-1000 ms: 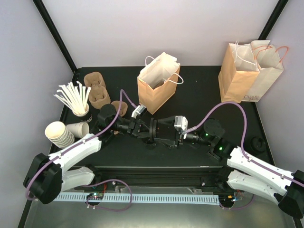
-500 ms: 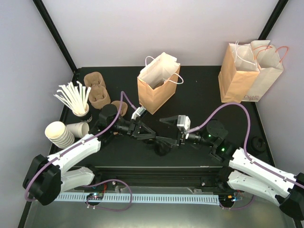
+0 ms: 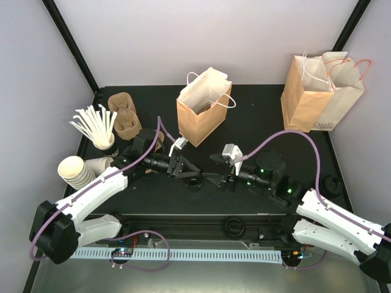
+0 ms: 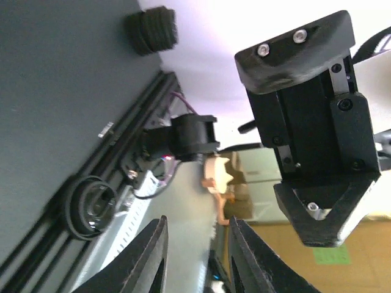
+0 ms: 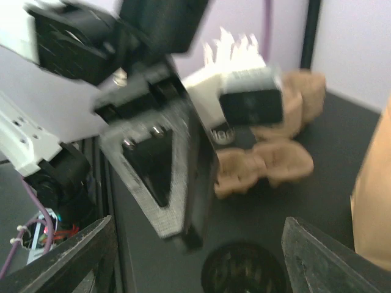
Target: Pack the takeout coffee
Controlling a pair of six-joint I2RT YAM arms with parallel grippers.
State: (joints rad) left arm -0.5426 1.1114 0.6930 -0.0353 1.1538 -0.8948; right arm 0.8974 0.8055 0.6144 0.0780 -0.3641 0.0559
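Black table (image 3: 263, 122), open brown bag (image 3: 198, 119) at back-centre. L gripper (image 4: 195, 256) & R gripper (image 5: 198, 261) nose to nose in front of it. L fingers slightly apart, nothing betw them; R spread wide. Takeout coffee (image 5: 244, 271), black lid up, stands on table betw R fingers, no contact visible, just beside L

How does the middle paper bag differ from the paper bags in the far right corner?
The middle bag stands alone; the corner bags stand pressed together. The middle bag's handles are white; a corner bag has an orange one. One corner bag bears print; the middle bag shows none. All stand upright.
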